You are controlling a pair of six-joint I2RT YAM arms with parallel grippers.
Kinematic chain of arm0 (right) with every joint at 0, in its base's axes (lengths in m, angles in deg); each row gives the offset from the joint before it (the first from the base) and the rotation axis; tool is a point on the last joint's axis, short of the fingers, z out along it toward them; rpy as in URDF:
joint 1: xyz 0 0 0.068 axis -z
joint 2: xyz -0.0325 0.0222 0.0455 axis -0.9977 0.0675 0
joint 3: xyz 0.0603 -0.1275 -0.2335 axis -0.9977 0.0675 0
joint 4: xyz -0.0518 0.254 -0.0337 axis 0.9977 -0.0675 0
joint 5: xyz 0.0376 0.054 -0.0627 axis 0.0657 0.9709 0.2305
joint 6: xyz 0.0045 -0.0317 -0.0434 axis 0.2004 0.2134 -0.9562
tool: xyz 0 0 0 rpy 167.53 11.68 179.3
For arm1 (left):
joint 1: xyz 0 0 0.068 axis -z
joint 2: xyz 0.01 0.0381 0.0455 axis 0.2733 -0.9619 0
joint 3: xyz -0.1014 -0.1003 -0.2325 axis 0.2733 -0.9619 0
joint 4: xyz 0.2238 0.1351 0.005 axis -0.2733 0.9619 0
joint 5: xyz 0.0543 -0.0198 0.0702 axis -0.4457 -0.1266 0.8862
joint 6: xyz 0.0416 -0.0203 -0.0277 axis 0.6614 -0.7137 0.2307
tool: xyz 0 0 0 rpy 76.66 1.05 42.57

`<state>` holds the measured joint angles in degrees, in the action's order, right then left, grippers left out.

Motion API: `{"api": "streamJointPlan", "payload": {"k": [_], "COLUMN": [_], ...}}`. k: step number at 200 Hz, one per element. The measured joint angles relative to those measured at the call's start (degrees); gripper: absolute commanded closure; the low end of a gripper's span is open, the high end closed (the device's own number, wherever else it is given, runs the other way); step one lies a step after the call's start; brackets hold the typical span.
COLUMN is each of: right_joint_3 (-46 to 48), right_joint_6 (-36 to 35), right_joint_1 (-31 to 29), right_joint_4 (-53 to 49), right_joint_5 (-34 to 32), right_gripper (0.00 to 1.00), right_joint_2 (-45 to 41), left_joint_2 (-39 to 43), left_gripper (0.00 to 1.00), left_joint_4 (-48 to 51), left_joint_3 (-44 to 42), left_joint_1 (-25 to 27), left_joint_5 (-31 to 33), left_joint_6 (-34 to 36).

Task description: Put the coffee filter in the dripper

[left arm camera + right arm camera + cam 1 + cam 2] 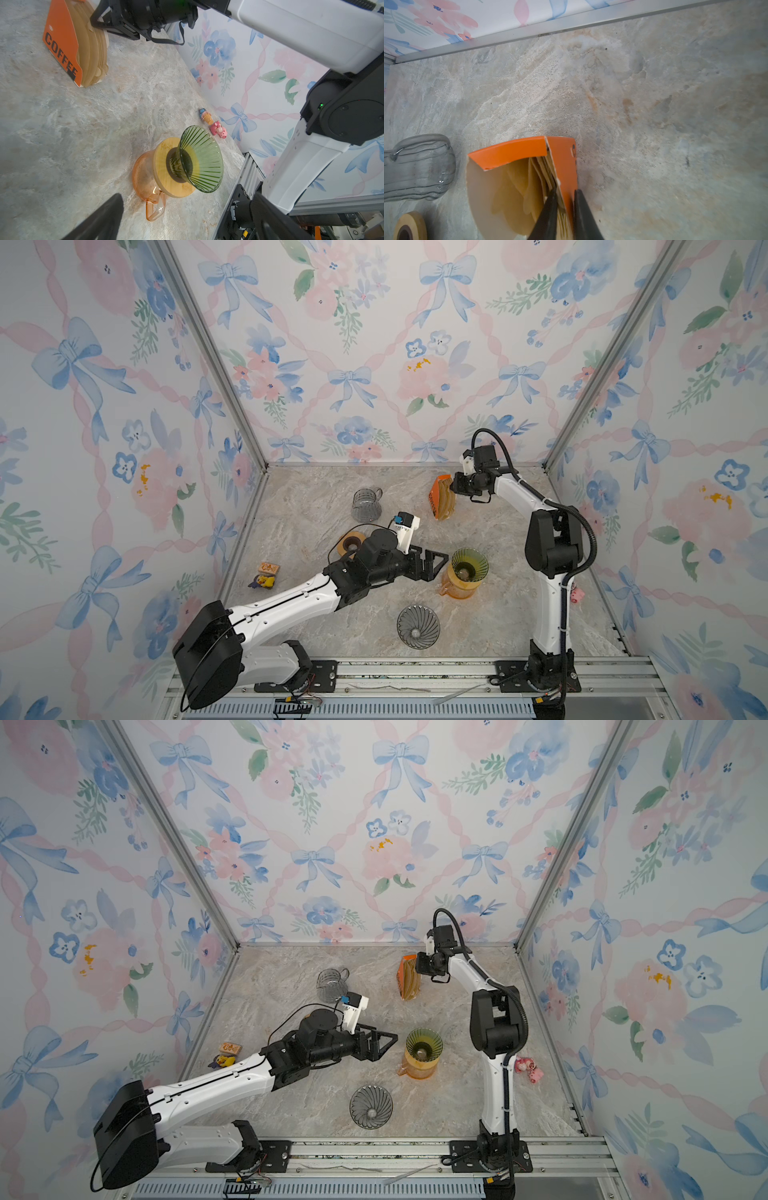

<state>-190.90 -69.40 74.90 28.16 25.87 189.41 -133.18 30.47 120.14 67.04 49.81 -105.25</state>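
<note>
An orange box (440, 497) (512, 151) marked COFFEE stands at the back right and holds brown coffee filters (533, 187) (93, 52). My right gripper (564, 190) (455, 489) reaches in from above. One finger is inside among the filters and one outside, pinched on the orange side wall and a few filter edges. The green ribbed dripper (469, 564) (201, 160) sits on a wooden collar atop an orange glass carafe (145, 178), with nothing in it. My left gripper (438, 568) (187, 207) hangs wide open just left of the dripper, holding nothing.
A grey ribbed glass dripper (417, 626) lies near the front. A clear glass server (365, 504) (419, 166) and a wooden ring (351, 543) are at the left of the box. Small toys (266, 576) (577, 594) lie by both side walls.
</note>
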Motion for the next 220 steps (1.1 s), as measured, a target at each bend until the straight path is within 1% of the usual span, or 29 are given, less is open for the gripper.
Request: {"api": "streamJointPlan", "payload": {"k": [29, 63, 104, 125, 172, 199, 220], "right_joint_3": [0.4, 4.2, 9.6, 12.4, 16.0, 18.3, 19.5], "right_joint_6": [-0.4, -1.0, -2.4, -3.5, -5.1, -5.1, -5.0], "right_joint_1": [-0.2, -0.5, -1.2, -1.9, -3.1, -3.5, -3.7], "right_joint_4": [0.0, 1.2, 1.0, 0.7, -0.4, -0.8, -1.5], "right_joint_5": [-0.5, -1.5, -3.8, -6.1, -11.0, -12.1, -12.6], "right_gripper": [0.9, 0.92, 0.94, 0.95, 0.95, 0.94, 0.9], "right_joint_2": [0.0, -1.2, -6.3, -9.7, -14.0, -14.8, -15.2], "left_joint_2": [0.0, 0.0, 0.0, 0.0, 0.0, 0.0, 0.0], "left_gripper": [0.02, 0.02, 0.02, 0.02, 0.02, 0.02, 0.02], "left_joint_4": [0.0, 0.0, -0.5, -0.7, -0.9, -1.1, -1.4], "left_joint_3": [0.0, 0.0, -0.2, -0.4, -0.8, -1.0, -1.3], "left_joint_1": [0.0, 0.1, 0.2, 0.4, 1.2, 1.3, 1.3], "left_joint_5": [0.0, 0.0, 0.0, 0.0, 0.0, 0.1, 0.1], "left_joint_6": [0.0, 0.0, -0.2, -0.3, -0.4, -0.4, -0.4]}}
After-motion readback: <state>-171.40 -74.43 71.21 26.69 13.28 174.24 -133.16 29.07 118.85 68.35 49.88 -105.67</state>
